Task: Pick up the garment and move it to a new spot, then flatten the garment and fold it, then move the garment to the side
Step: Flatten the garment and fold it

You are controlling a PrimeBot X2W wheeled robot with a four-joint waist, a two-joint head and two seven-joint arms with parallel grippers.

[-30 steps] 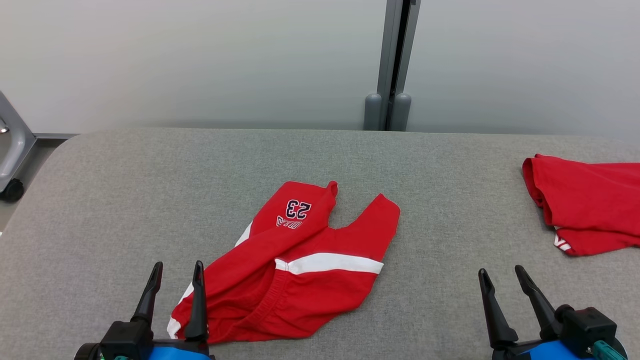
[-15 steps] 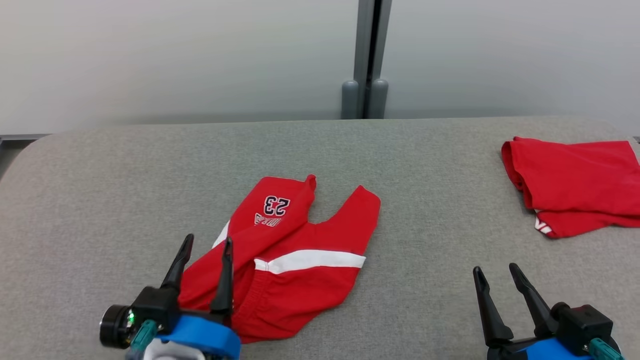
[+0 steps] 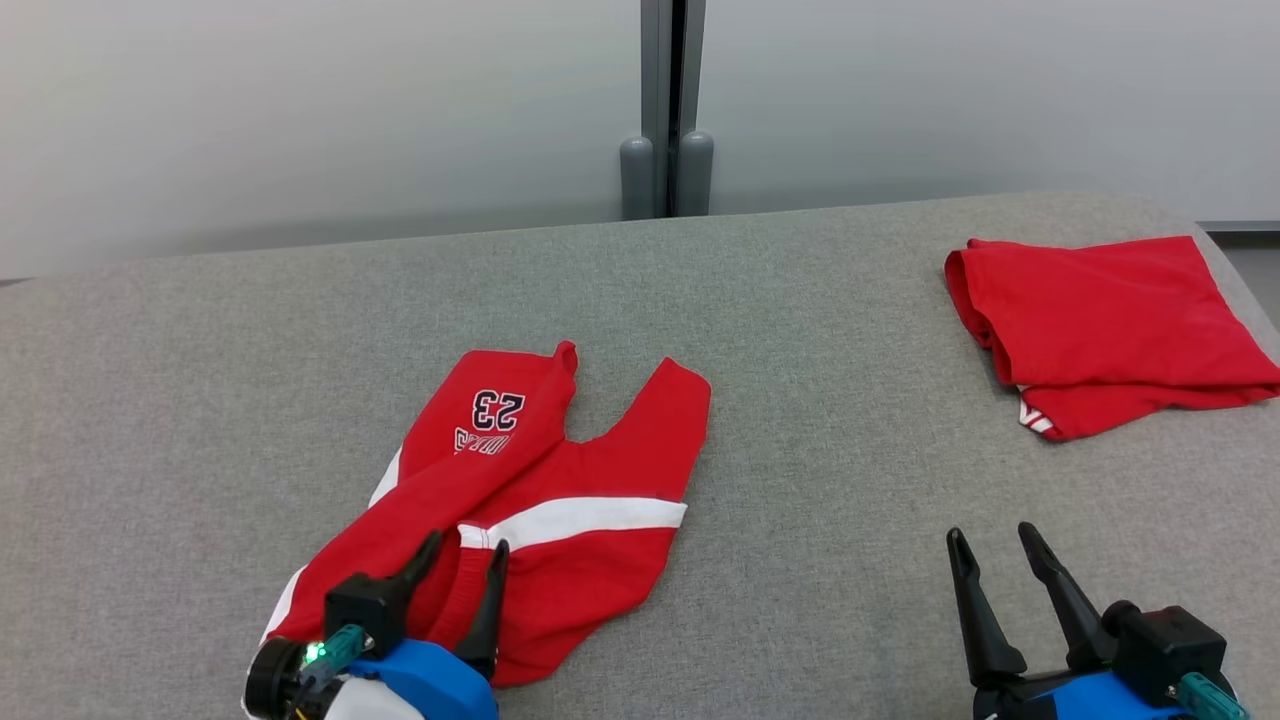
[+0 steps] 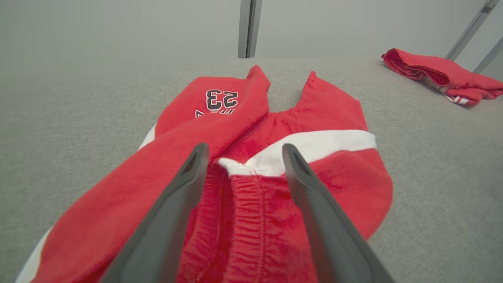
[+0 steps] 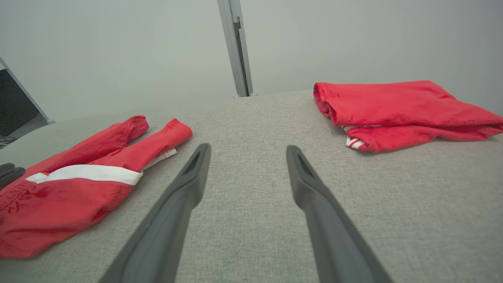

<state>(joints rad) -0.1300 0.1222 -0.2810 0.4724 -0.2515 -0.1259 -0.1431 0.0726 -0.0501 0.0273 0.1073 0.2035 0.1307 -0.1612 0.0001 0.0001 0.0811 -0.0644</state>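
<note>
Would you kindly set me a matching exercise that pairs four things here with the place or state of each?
1. shorts
2. folded garment
3. left gripper
4. right gripper

A. jaws open over bare table
B. crumpled, mid-table
C. far right of the table
D. jaws open over the shorts

Pairs: 1-B, 2-C, 3-D, 4-A

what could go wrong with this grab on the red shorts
1. The open left gripper sits over the bunched waistband of the red shorts, where layers overlap; closing here may pinch several layers and lift a clump that is hard to flatten.
2. The right gripper is open over bare table, away from the cloth; a one-handed lift could drag the legs.
3. A folded red garment lies at the far right; moving the shorts there might disturb it.
</note>
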